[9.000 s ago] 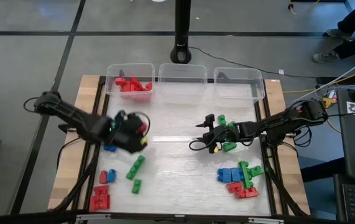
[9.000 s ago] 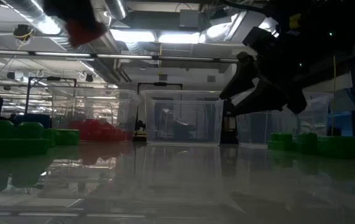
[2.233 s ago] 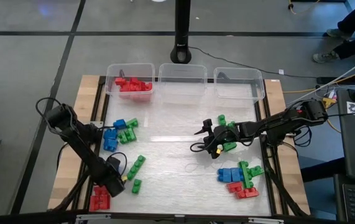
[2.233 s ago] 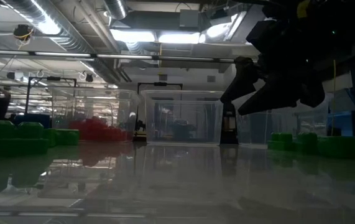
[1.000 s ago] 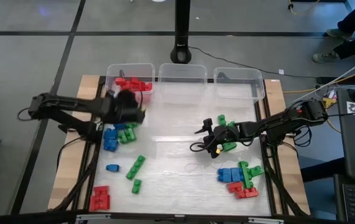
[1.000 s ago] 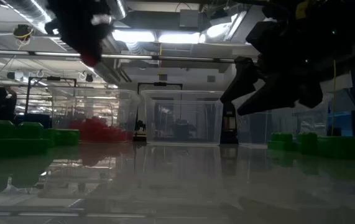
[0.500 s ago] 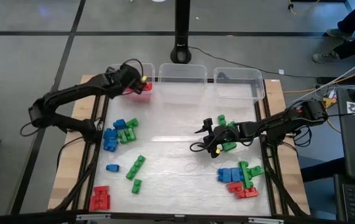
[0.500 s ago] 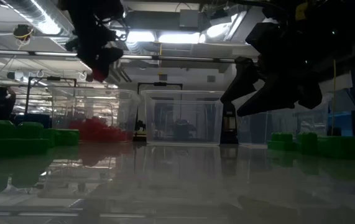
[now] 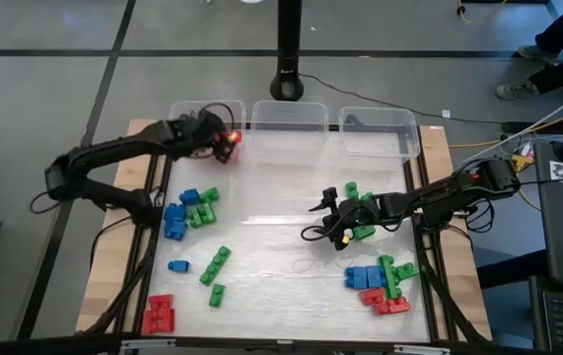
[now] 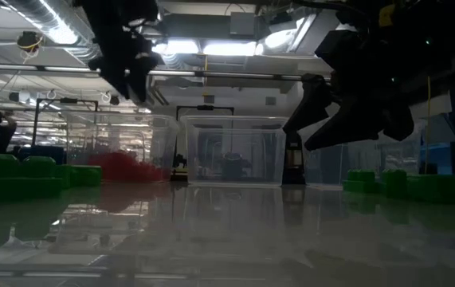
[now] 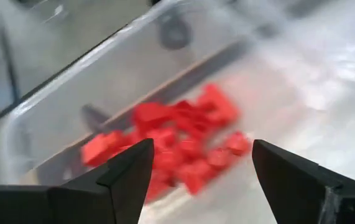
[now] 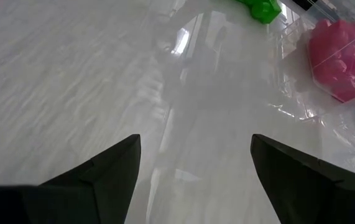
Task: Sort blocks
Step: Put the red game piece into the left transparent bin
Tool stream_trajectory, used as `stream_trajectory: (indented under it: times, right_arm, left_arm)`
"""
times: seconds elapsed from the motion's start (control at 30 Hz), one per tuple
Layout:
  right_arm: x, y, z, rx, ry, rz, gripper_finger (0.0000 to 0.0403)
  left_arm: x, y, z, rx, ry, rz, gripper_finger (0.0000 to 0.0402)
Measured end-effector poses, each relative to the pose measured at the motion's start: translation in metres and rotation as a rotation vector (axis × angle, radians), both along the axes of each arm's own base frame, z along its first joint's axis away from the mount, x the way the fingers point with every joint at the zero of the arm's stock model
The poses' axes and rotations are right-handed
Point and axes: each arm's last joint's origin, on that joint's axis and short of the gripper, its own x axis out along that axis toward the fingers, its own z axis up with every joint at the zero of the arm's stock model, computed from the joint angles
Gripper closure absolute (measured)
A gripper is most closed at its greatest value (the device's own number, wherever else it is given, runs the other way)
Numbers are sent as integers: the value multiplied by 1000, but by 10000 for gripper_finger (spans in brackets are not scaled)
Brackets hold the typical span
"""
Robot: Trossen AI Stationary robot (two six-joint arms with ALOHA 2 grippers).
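Blocks lie in several groups on the pale table [image 9: 281,212]. In the high view, a heap of red blocks [image 9: 202,136] fills the leftmost of three clear bins [image 9: 184,110] lined up across the upper middle of the frame; the left wrist view shows that heap [image 11: 171,140] as a loose jumble with no common direction, its spread running diagonally from lower left to upper right of that picture. The middle bin [image 9: 288,116] and the right bin [image 9: 380,126] show no blocks that can be made out.

Left of centre sits a blue and green cluster [image 9: 186,211]. Below it a single blue block [image 9: 177,265] lies with its long axis across the frame, and two green pieces [image 9: 216,265] run diagonally, lower left to upper right. A red stack [image 9: 159,315] sits in the lower left corner of the table. At lower right lies a mixed blue, green and red pile [image 9: 382,284].

The left gripper [image 9: 224,141] hangs over the inner edge of the red bin, fingers [image 11: 127,171] spread apart with nothing between them. The right gripper [image 9: 328,219] hovers right of centre, just beside a few green blocks [image 9: 362,215], its fingers [image 12: 112,165] parted and empty above bare table.
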Motion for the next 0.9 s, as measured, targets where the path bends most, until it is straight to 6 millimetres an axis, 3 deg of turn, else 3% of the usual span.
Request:
stream_trajectory:
  times: [0.27, 0.5, 0.63, 0.77, 0.9]
  right_arm:
    - [0, 0, 0, 0, 2, 0, 97]
    - [0, 0, 0, 0, 2, 0, 97]
    - [0, 0, 0, 2, -3, -1, 97]
    - [0, 0, 1, 4, -8, 0, 97]
    - [0, 0, 0, 5, -7, -1, 97]
  left_arm:
    - [29, -87, 0, -43, -81, -308, 139]
    - [26, -152, -6, -132, -100, -452, 139]
    - [21, -174, -13, -158, -98, -503, 139]
    - [19, -182, -21, -168, -98, -541, 139]
    - [18, -193, -30, -293, -93, -632, 139]
